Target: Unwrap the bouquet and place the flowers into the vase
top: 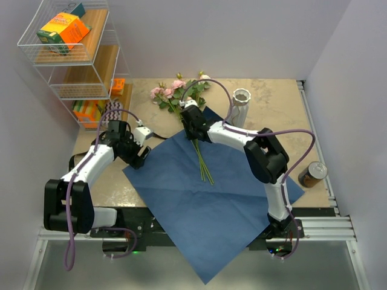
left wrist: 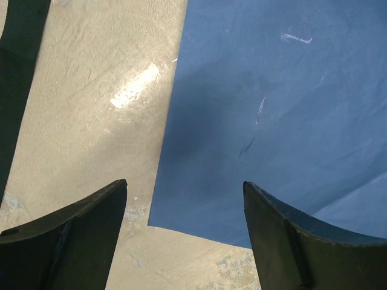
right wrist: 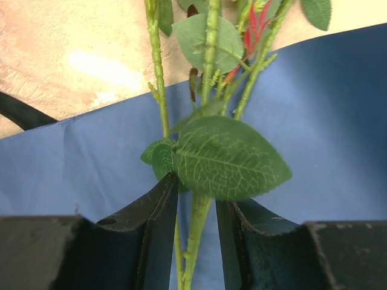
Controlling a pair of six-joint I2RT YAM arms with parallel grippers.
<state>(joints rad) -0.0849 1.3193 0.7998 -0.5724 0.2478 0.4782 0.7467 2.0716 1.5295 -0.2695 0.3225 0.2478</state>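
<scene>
On the beige table (top: 275,106), seemingly light, bendy green-stemmed pink roses (top: 171,91) are sensibly straddled mid-stem by the right hand (right wrist: 197,199); a pinch cannot be told.

Blue paper sheet (top: 205,199): matt, smooth, with faint creases and a few pale scuffs.
Table top (top: 272,103): beige, stone-look mottling, slight sheen, fine scratches.
Flowers (right wrist: 230,160): green knobbly stems; leaves matt and finely veined.
Vase (top: 240,104): white, ribbed, matt.
Can (top: 312,174), near right: brown, glossy side.
Rack (top: 28,27), far left: thin white wire, wood-look shelves.
Left gripper (left wrist: 184,199), fingers (left wrist: 66,235): matt black, plastic-looking, lightly scuffed.
</scene>
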